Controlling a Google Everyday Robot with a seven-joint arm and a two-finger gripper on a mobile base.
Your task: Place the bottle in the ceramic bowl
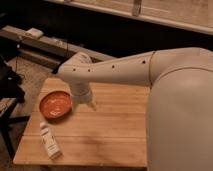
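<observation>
The pincer is partly open beside the orange-red glazed bowl (56, 104); we'd grasp the flat white plastic bottle (50, 141) crosswise.

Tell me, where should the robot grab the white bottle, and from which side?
Probably across its middle, coming down from above. The bottle lies flat on the table, long and narrow, so its two long sides are easiest to pinch. The gripper hangs just beside the ceramic bowl, apart from the bottle.

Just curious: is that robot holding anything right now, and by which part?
Nothing: the pincer hangs beside the ceramic bowl; the bottle lies apart on the table.
</observation>
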